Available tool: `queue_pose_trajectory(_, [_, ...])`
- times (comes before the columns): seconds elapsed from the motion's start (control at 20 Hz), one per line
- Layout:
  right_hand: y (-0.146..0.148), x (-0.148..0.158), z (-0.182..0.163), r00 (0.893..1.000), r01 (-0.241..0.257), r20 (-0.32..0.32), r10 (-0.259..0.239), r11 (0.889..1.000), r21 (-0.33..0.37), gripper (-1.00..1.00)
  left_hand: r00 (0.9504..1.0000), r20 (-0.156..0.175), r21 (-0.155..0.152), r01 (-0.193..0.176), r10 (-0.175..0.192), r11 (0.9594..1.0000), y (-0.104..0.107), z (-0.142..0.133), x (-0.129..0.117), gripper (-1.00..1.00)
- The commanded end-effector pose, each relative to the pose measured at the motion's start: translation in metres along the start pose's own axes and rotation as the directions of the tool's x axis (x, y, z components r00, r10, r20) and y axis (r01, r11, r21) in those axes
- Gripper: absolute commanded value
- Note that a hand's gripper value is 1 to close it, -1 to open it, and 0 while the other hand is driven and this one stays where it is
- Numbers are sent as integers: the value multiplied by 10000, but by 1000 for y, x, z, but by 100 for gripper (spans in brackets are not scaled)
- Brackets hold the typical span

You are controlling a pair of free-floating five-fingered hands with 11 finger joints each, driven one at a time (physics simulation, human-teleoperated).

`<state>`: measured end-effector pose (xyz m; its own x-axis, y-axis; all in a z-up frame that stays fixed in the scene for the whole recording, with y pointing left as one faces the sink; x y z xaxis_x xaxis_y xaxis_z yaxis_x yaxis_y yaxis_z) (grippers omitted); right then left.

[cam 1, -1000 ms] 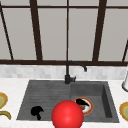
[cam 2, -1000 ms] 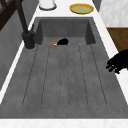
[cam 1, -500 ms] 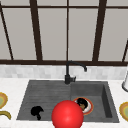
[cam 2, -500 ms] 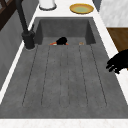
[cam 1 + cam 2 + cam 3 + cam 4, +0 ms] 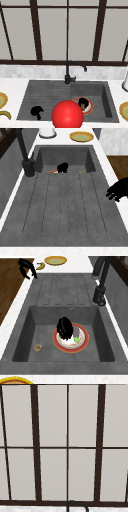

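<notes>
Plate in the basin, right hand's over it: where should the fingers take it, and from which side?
Judging by the pictures, take the plate at its bare orange rim, on the faucet side, coming from above. It lies flat on the basin floor, so only the raised rim offers a pinch. The right hand already hangs over its middle, and food covers the centre.

Black right hand [image 5: 65, 328] over an orange-rimmed white plate [image 5: 83, 342], grey sink [image 5: 50, 316].

The right hand [image 5: 65, 328] covers much of the plate [image 5: 83, 342] beneath it, hiding whatever lies under its palm. A red ball [image 5: 67, 114] blocks the sink's [image 5: 45, 92] front edge between the hands. The left hand [image 5: 119, 190] is fully visible in the front view.
</notes>
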<state>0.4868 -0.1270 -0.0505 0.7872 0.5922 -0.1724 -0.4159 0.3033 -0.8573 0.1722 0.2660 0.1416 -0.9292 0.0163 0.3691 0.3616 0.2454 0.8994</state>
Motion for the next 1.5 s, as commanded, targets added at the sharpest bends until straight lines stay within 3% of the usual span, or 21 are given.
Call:
queue_pose_trajectory(0.0, [-17, -17, 6, 9993, -111, 351, 104, 9997, 199, 100, 10000, 0, 0, 0, 0, 10000, 0, 0, 0, 0])
queue_pose_trajectory(0.2, [-33, -32, 17, 9985, -118, 534, 114, 9999, 59, 100, 10000, 0, 0, 0, 0, 10000, 0, 0, 0, 0])
queue_pose_trajectory(0.4, [-54, -54, 32, 9992, -134, 380, 157, 9981, -595, 100, 10000, 0, 0, 0, 0, 10000, 0, 0, 0, 0])
queue_pose_trajectory(0.95, [-98, -110, 76, 9984, -415, 362, 445, 9960, -794, 100, 10000, 0, 0, 0, 0, 10000, 0, 0, 0, 0])
queue_pose_trajectory(1.45, [-153, -156, 110, 9968, -153, 768, 234, 9944, -1047, 100, 10000, 0, 0, 0, 0, 10000, 0, 0, 0, 0])
